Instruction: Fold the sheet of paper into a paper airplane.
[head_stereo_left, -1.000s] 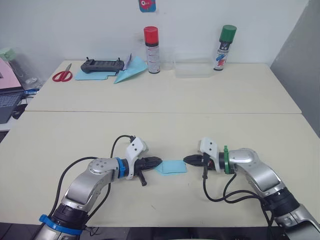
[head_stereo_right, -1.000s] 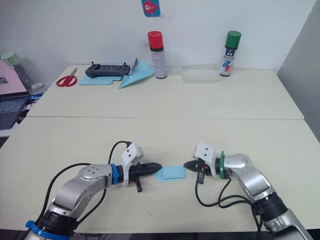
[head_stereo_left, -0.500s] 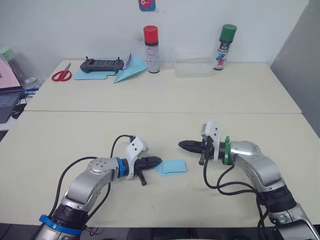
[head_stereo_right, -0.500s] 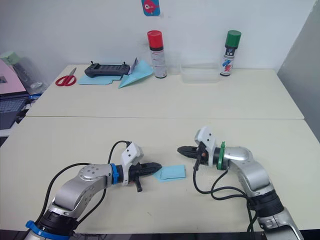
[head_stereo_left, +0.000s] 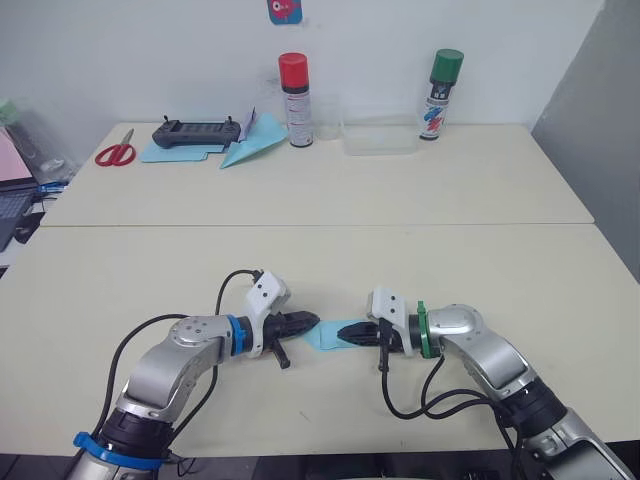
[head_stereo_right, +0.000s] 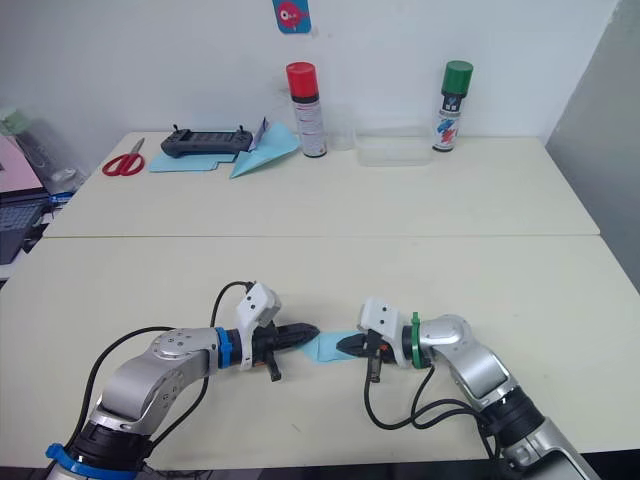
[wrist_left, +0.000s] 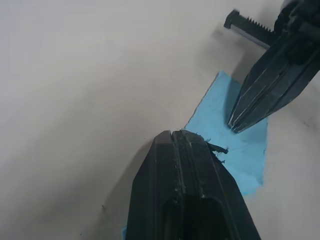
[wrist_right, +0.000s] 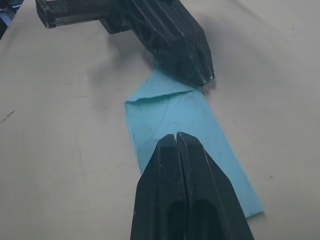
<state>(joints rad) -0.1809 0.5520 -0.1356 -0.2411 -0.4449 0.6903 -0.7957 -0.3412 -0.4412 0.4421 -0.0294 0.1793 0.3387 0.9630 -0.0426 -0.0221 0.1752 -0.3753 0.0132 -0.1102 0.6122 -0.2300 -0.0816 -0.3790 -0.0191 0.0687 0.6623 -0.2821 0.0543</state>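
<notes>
Sheet of paper (wrist_right: 172, 120): small folded light blue piece lying flat on the table (head_stereo_left: 480, 250), directly between the two hands, with a folded flap showing at the end nearest the left hand.
Left hand (head_stereo_left: 312, 322): fingers pressed together, tip at the far-left corner of the sheet; nothing pinched between them.
Right hand (head_stereo_left: 345, 333): fingers pressed together, lying over the sheet and covering much of it, tip pointing at the left hand; the two tips sit just apart.
Paper dart (head_stereo_left: 247, 148): long sharp-nosed light blue dart, well beyond both hands at the far side of the table.
Controller (head_stereo_left: 196, 132): black, on a flat light blue sheet just beside the dart.
Scissors (head_stereo_left: 115, 153): red-handled, far beyond the left hand.
Spray cans: red-capped can (head_stereo_left: 293, 86) and green-capped can (head_stereo_left: 439, 81), upright at the far edge.
</notes>
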